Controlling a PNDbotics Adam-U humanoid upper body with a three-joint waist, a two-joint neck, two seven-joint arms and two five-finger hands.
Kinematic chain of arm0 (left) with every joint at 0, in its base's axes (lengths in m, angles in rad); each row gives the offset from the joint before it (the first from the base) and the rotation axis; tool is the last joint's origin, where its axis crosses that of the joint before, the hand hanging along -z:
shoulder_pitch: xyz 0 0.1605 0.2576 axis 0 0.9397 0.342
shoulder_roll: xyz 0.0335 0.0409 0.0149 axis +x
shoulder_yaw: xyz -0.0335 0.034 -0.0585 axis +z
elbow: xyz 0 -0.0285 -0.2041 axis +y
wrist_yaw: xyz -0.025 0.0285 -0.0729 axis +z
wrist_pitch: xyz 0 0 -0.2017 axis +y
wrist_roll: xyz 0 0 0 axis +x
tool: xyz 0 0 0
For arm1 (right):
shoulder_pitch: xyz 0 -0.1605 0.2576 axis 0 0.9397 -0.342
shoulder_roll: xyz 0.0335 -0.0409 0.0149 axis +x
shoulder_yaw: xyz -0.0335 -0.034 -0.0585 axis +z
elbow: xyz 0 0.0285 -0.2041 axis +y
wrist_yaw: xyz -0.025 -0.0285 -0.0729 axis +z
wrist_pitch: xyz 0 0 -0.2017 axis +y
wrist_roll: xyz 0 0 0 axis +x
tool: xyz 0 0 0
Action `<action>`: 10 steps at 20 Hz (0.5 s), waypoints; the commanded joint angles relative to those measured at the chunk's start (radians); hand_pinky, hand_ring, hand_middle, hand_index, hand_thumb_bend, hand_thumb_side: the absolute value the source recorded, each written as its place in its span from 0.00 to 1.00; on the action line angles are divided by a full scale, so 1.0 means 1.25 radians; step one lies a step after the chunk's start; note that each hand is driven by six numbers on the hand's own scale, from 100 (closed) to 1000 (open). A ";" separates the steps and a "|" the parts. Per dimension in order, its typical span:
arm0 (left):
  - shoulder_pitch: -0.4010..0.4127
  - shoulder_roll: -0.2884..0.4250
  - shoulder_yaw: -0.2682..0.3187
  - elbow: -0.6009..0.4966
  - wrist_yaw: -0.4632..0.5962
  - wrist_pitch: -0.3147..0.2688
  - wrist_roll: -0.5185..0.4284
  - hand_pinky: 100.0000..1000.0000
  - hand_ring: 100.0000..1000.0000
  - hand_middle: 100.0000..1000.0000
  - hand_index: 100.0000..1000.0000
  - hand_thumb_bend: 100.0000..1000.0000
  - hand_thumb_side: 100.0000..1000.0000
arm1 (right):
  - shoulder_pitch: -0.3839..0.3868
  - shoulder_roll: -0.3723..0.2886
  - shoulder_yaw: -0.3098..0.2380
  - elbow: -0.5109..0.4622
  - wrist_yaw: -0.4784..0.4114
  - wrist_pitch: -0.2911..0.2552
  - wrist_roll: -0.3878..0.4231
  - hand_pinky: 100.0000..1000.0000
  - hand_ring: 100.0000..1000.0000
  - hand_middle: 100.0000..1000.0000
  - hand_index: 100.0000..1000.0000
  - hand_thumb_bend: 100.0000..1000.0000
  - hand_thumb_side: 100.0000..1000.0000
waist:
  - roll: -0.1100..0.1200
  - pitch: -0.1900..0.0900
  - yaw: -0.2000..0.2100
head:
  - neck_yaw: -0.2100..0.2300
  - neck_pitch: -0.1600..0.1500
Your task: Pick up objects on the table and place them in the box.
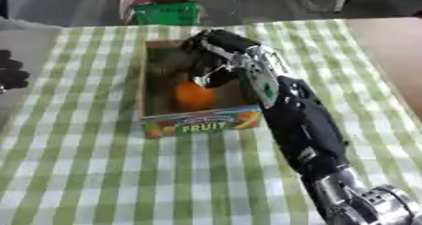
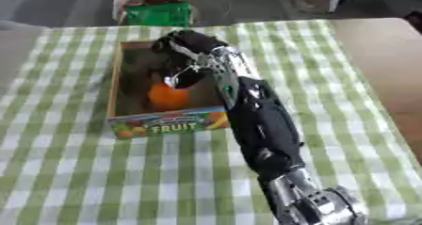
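One orange (image 1: 193, 96) in box (image 1: 200, 124)

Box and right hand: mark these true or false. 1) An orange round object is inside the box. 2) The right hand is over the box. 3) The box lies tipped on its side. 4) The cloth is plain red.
1) True: the orange round object sits in the box.
2) True: the right hand reaches over it.
3) False: it stands upright, open top.
4) False: the cloth is green and white checked.
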 commanded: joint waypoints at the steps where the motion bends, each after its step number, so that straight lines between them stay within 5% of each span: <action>1: -0.003 0.008 0.007 -0.014 -0.001 0.002 0.002 0.69 0.64 0.60 0.75 0.00 0.87 | -0.014 -0.010 -0.008 -0.002 0.013 0.003 0.012 0.56 0.66 0.68 0.78 0.00 0.25 | 0.004 -0.010 -0.001 | 0.002 -0.008; 6: -0.001 0.007 0.008 -0.012 -0.003 0.003 0.000 0.69 0.64 0.60 0.75 0.00 0.87 | -0.015 -0.021 -0.022 -0.023 -0.025 0.007 0.009 0.84 0.84 0.81 0.85 0.00 0.23 | 0.003 -0.011 -0.004 | 0.003 -0.008; 10: 0.002 0.007 0.010 -0.011 -0.004 0.002 0.000 0.69 0.64 0.59 0.75 0.00 0.87 | -0.015 -0.035 -0.029 -0.058 -0.080 0.008 -0.026 0.92 0.90 0.86 0.86 0.00 0.23 | 0.004 -0.012 -0.005 | 0.004 -0.008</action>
